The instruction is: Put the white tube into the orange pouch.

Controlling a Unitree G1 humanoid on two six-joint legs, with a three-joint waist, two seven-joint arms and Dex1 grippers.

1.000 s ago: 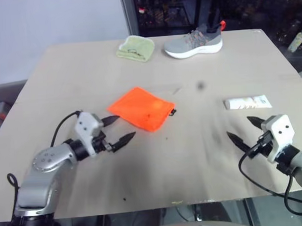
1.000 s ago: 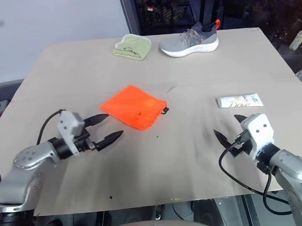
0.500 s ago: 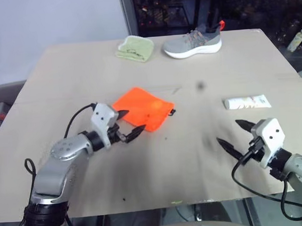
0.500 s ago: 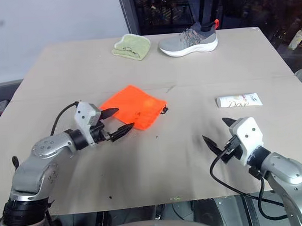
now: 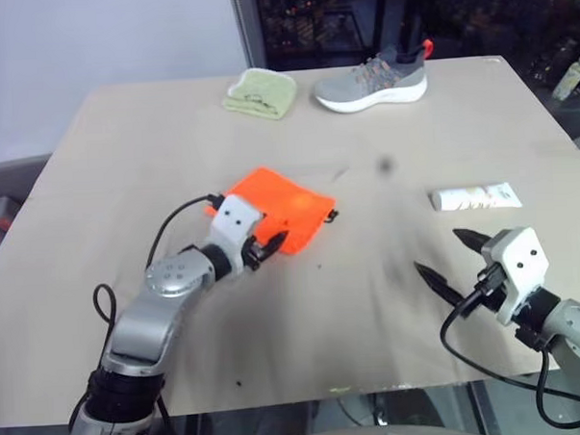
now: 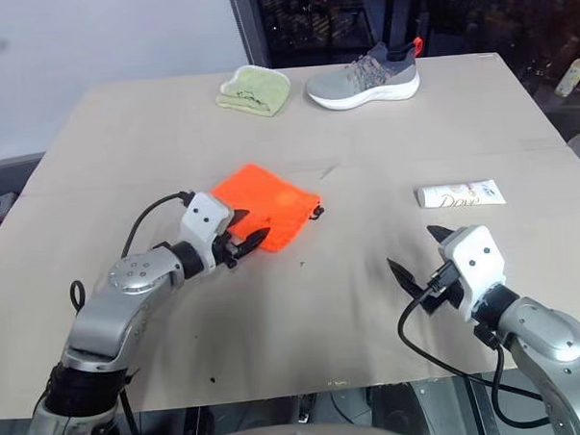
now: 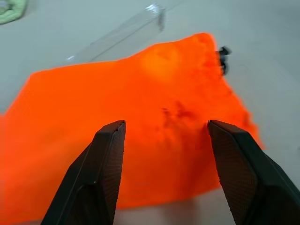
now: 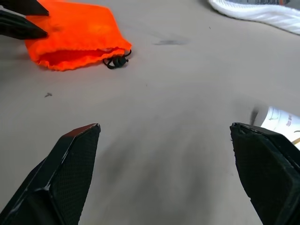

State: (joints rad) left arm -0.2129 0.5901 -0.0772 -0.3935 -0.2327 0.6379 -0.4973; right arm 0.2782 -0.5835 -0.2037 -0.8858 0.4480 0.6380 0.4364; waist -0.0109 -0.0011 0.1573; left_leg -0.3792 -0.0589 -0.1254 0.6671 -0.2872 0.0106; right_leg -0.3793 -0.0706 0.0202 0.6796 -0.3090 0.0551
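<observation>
The orange pouch (image 5: 287, 204) lies flat mid-table, its black cord (image 5: 331, 216) at its right corner. My left gripper (image 5: 269, 244) is at the pouch's near left edge. Its fingers (image 7: 110, 154) stand apart over the orange fabric (image 7: 154, 93), open, with nothing pinched. The white tube (image 5: 474, 198) lies on the table to the right, well away from the pouch. My right gripper (image 5: 437, 252) hovers just in front of the tube, wide open and empty. The right wrist view shows the pouch (image 8: 75, 33) with the tube's end (image 8: 281, 119) off to the side.
A grey shoe (image 5: 373, 79) and a folded light-green cloth (image 5: 259, 92) sit at the table's far edge. A small pale bottle (image 5: 575, 75) stands beyond the right edge. Bare tabletop (image 5: 369, 272) lies between the pouch and the tube.
My left gripper has moved forward and to the right up to the pouch's near edge, and its fingers have drawn closer together. The right gripper shifted slightly left, still wide open.
</observation>
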